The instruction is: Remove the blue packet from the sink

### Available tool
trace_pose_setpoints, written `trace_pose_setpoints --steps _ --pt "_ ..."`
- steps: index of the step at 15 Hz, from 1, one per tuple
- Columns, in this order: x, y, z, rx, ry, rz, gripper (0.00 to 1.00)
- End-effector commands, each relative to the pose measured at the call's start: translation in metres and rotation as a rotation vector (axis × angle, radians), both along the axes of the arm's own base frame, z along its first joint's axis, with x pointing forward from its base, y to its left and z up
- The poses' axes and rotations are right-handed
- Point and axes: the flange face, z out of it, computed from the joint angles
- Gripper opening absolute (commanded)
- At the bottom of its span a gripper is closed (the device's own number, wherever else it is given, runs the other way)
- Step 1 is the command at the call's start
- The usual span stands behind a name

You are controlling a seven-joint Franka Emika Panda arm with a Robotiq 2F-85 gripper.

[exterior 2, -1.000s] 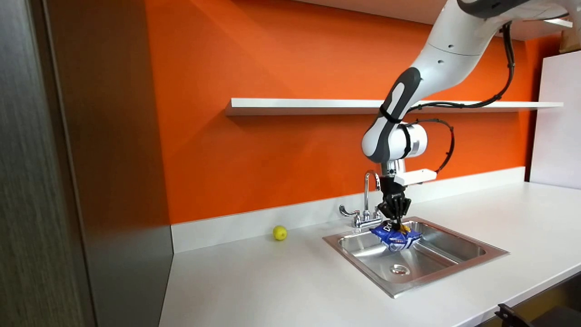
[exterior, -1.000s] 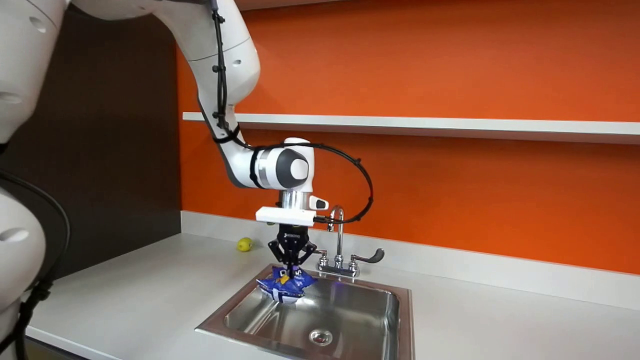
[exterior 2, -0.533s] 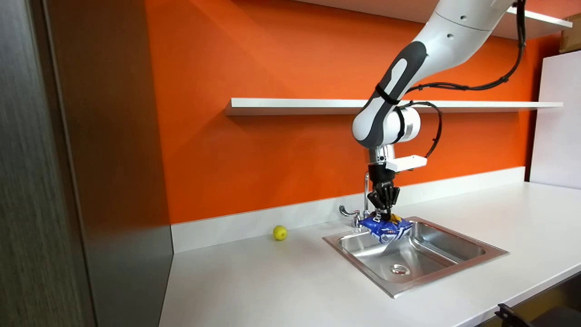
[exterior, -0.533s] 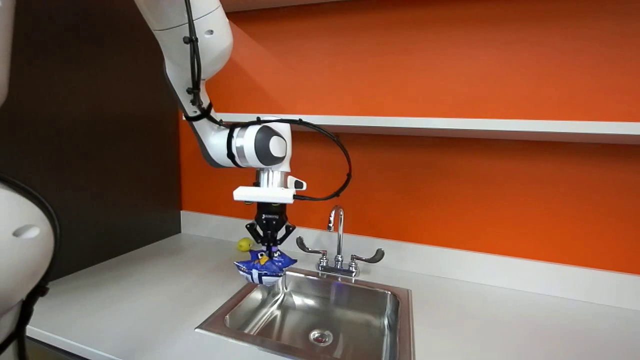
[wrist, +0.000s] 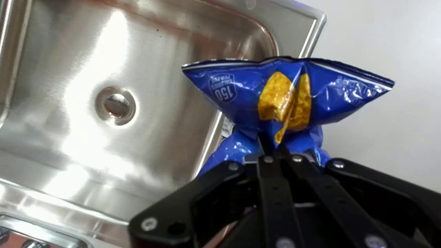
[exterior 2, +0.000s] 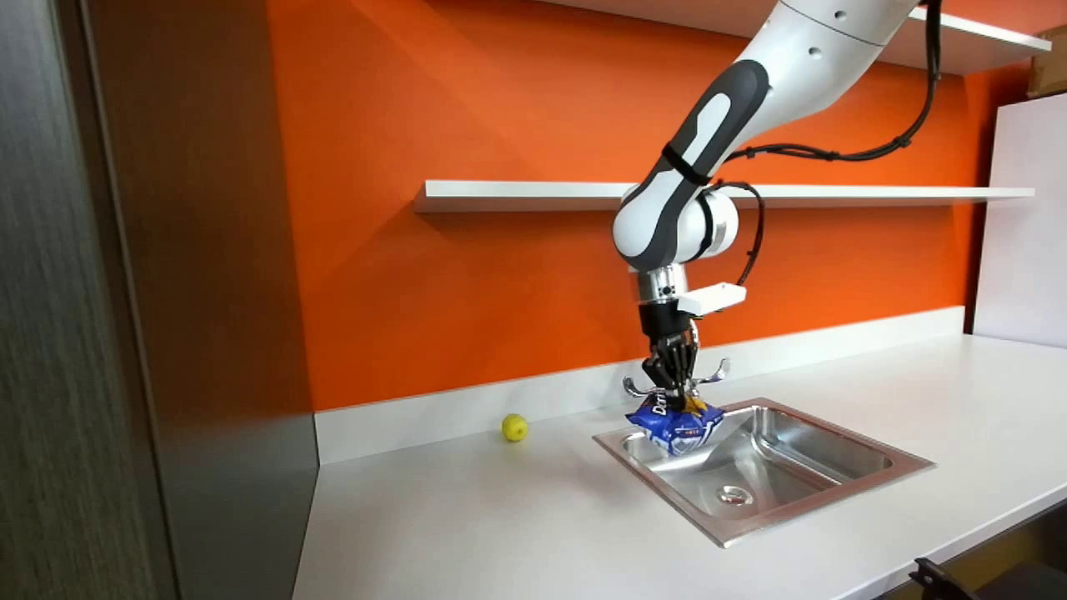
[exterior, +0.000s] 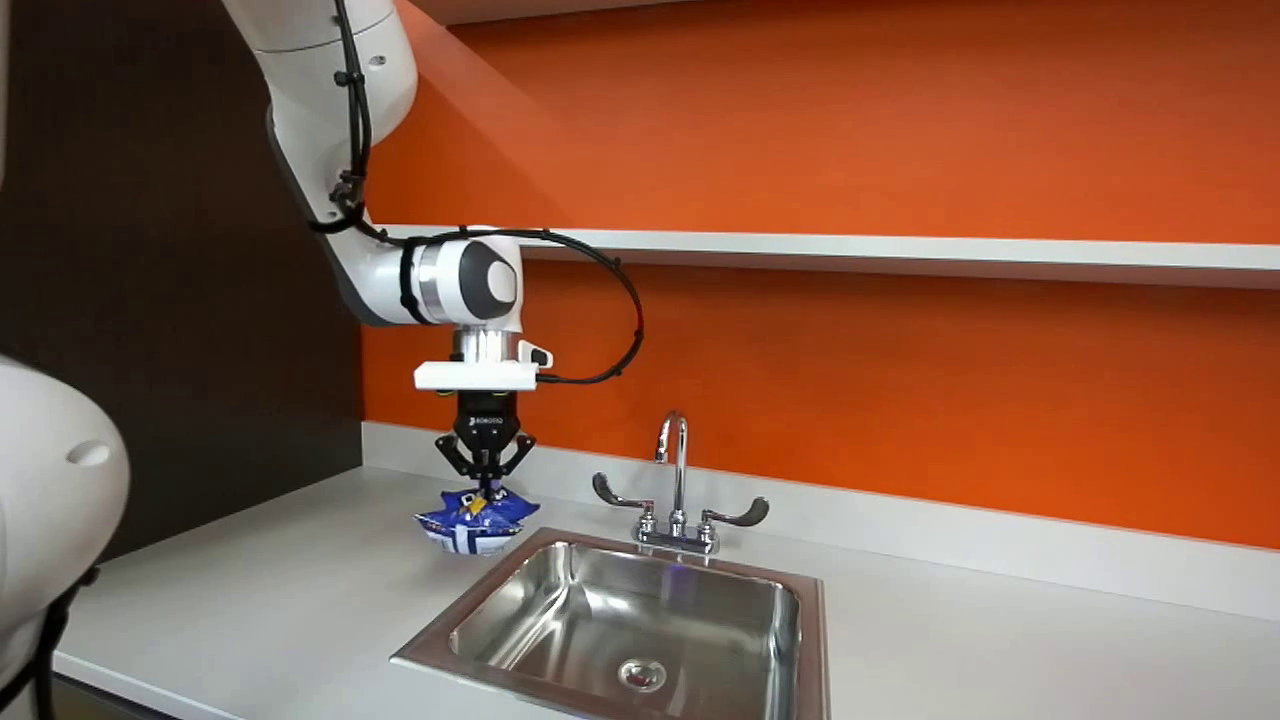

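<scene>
An orange wall (exterior: 900,130) stands along the back edge of the counter (exterior: 1000,620); a dark panel (exterior: 180,300) closes one end, forming the back corner. The robot arm (exterior: 315,130) reaches in from above, wrist vertical. A white shelf (exterior: 900,246) runs along the wall, over the back edge. The sink (exterior: 812,640) is set into the counter, between front and back edges. The faucet (exterior: 679,500) stands between sink and back edge. The gripper (wrist: 274,146) points down, its fingers clamped on the middle of the blue packet (exterior: 475,520), which is bunched at the pinch. The packet hangs raised at the side of the sink toward the dark-panel corner; from where I stand I cannot tell whether all of it is outside the rim. The drain (exterior: 641,675) sits in the sink floor. A yellow fruit (exterior 2: 514,427) rests near the counter's back edge, between that corner and the sink.
</scene>
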Motion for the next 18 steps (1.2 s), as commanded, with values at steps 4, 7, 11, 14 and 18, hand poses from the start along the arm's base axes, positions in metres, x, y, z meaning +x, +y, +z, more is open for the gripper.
trace_pose_setpoints --steps 4,7,11,14,18 --pt "0.000 0.044 -0.021 -0.028 0.043 0.111 0.00" --pt "0.001 0.057 -0.034 -0.034 0.055 0.151 0.00" --pt "0.003 0.067 -0.046 -0.043 0.071 0.179 0.00" --pt "0.005 0.070 -0.052 -0.046 0.078 0.187 0.00" --pt "0.007 0.074 -0.059 -0.051 0.084 0.196 0.00"
